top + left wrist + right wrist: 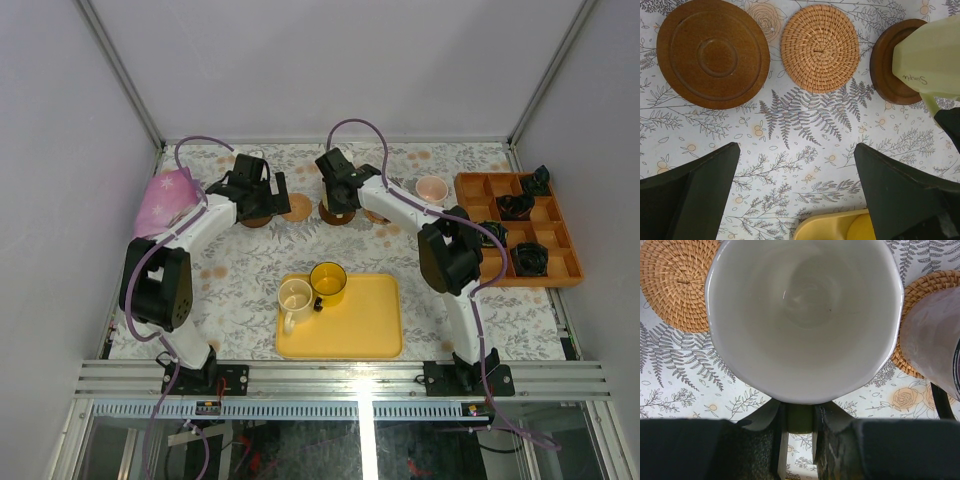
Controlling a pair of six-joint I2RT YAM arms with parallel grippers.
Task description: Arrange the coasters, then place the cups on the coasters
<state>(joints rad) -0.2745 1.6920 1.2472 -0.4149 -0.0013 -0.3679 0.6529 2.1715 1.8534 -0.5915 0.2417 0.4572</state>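
Note:
My right gripper (800, 420) is shut on the green handle of the pale green-white cup (805, 315). That cup (930, 55) stands over a dark wooden coaster (892, 65); whether it touches it I cannot tell. To its left lie a woven tan coaster (820, 47) and another dark wooden coaster (712, 52), both bare. My left gripper (797, 185) hangs open over the tablecloth, just in front of them, with nothing in it. A purple-grey cup (932, 340) sits on a woven coaster (920, 290). The pink cup (432, 188) stands further right. The cream cup (294, 297) and the yellow cup (328, 282) stand on the yellow tray (370, 325).
An orange compartment tray (470, 185) with black objects lies at the right edge. A pink-purple thing (165, 197) lies at the far left. Both arms reach over the back half of the flowered tablecloth (235, 270).

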